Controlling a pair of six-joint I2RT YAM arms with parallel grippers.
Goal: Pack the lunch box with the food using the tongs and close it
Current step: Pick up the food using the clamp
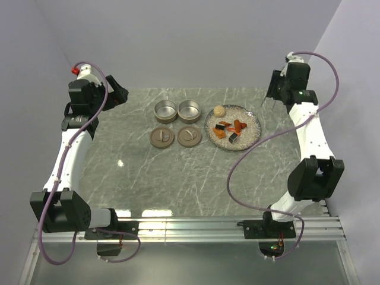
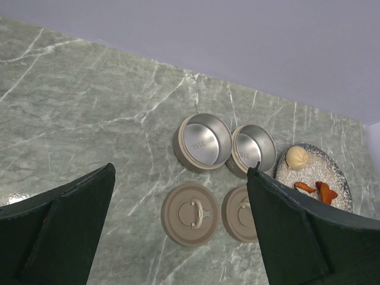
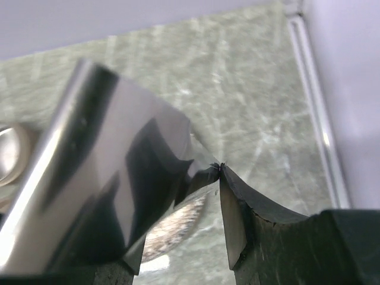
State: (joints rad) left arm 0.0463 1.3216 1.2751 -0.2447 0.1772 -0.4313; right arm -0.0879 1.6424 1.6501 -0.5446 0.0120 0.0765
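Several food pieces (image 1: 237,126) lie left of tongs (image 1: 263,102) clamped in right tool (image 1: 274,89).

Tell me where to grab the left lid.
Take the left lid by the small raised handle at its centre, coming straight down from above. It lies flat on the table, so its low rim offers little from the side.

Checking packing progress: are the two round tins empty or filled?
Empty. Both tins show bare metal bottoms; the lids lie beside them, and the food sits on the plate.
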